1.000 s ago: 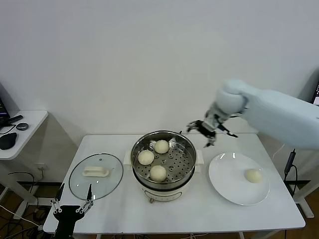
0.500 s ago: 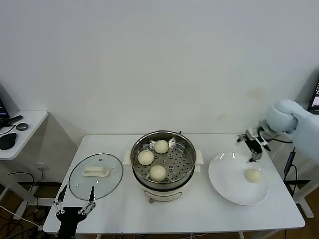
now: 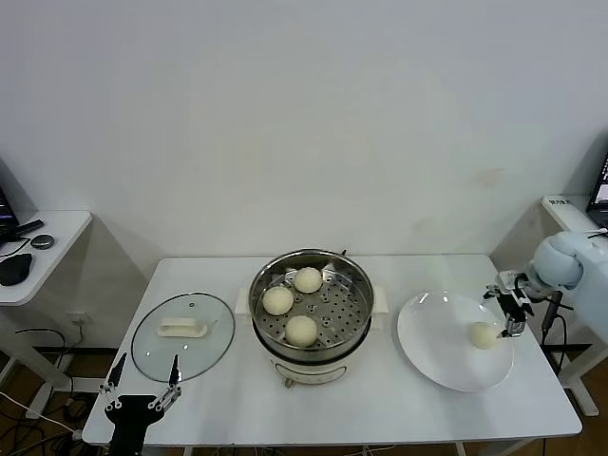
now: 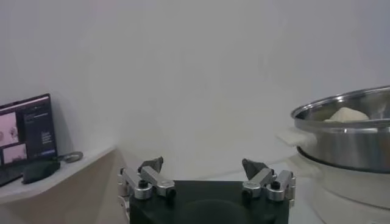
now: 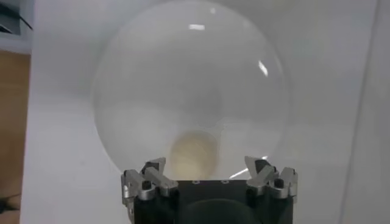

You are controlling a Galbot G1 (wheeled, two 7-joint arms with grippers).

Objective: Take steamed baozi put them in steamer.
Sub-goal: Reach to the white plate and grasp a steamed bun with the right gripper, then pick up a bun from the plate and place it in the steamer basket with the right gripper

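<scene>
Head view high and forward-down over the whole bench, left wrist view low at bench level, facing the steamer side-on, shared with the head view, right wrist view close, looking down on the plate, also in the head view

A lab: bare white wall, side desk with laptop

White table, glass lid left, white plate right, side desk with mouse
</scene>
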